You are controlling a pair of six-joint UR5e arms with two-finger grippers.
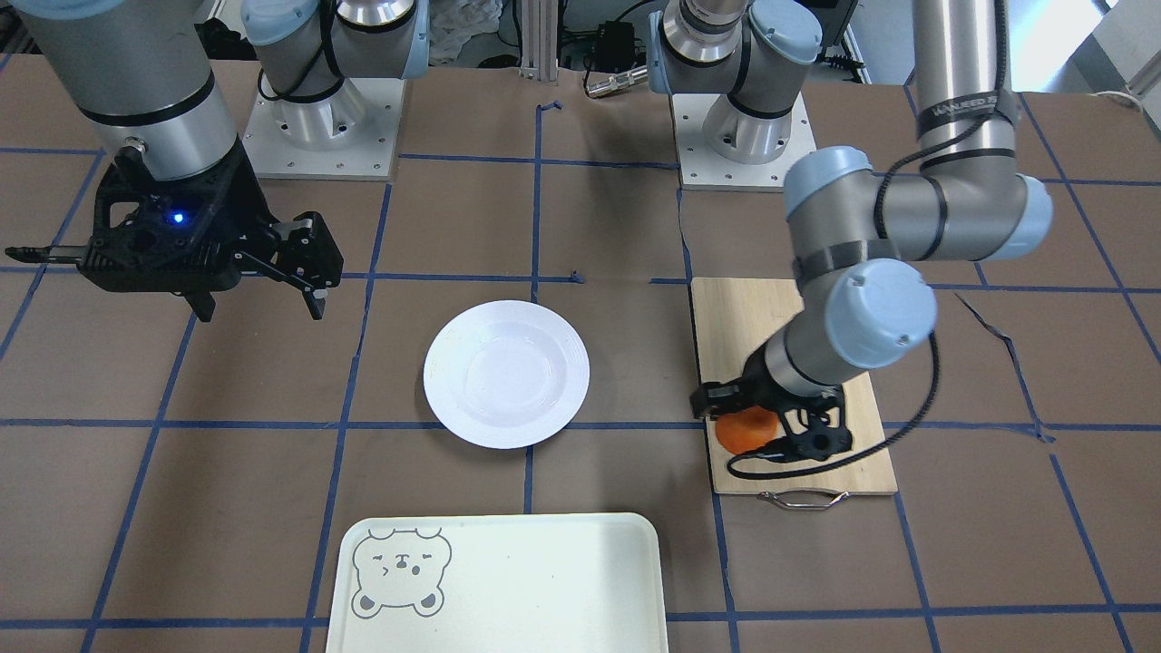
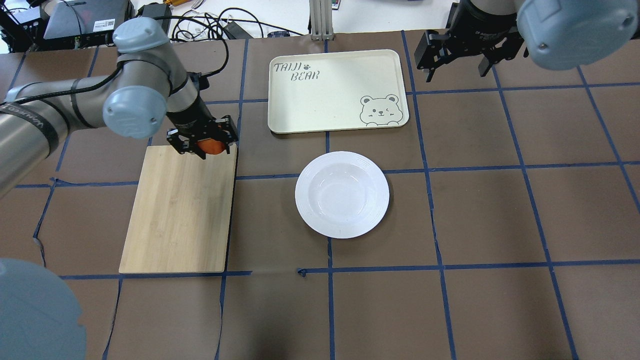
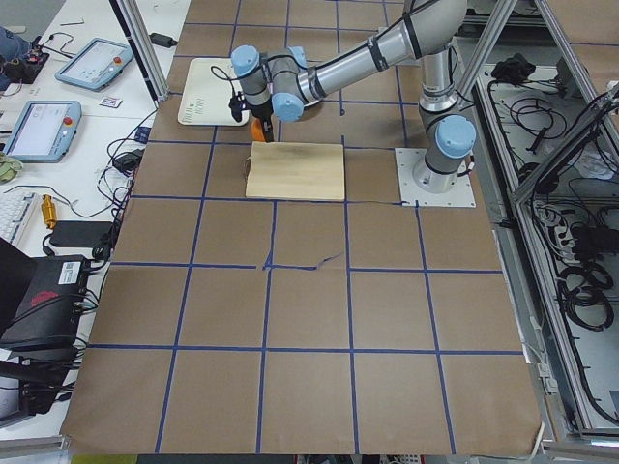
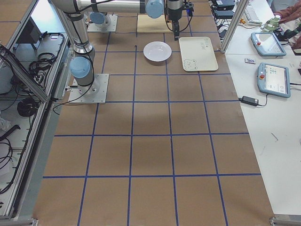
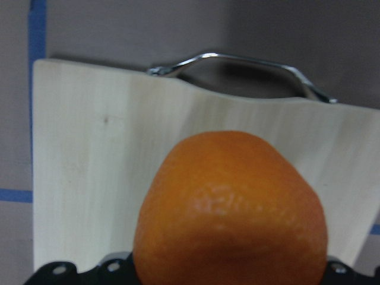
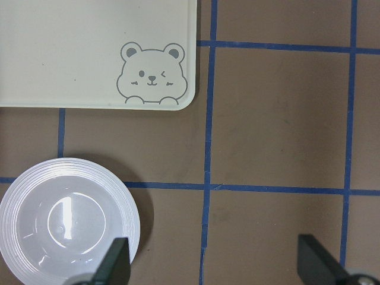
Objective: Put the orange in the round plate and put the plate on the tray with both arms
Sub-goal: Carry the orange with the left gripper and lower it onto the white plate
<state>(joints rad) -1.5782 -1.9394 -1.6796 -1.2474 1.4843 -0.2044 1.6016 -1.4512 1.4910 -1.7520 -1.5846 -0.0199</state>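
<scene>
The orange [image 1: 746, 432] hangs above the handle end of a bamboo cutting board [image 1: 736, 319]. My left gripper [image 2: 206, 146] is shut on the orange [image 2: 211, 147], one finger on each side. In the left wrist view the orange [image 5: 231, 208] fills the lower frame, close to the camera. The empty white round plate [image 1: 506, 374] sits at the table's middle. Beyond it lies the cream tray [image 2: 325, 95] with its bear drawing. My right gripper [image 1: 260, 304] hangs open and empty, high over bare table beside the tray [image 6: 71, 53] and away from the plate [image 6: 65, 225].
The cutting board [image 2: 176, 220] has a metal handle [image 5: 237, 65] just past the orange. Brown table covering with blue tape lines lies between board, plate [image 2: 342, 195] and tray [image 1: 544, 580]. Tablets and cables line the table edges in the side views.
</scene>
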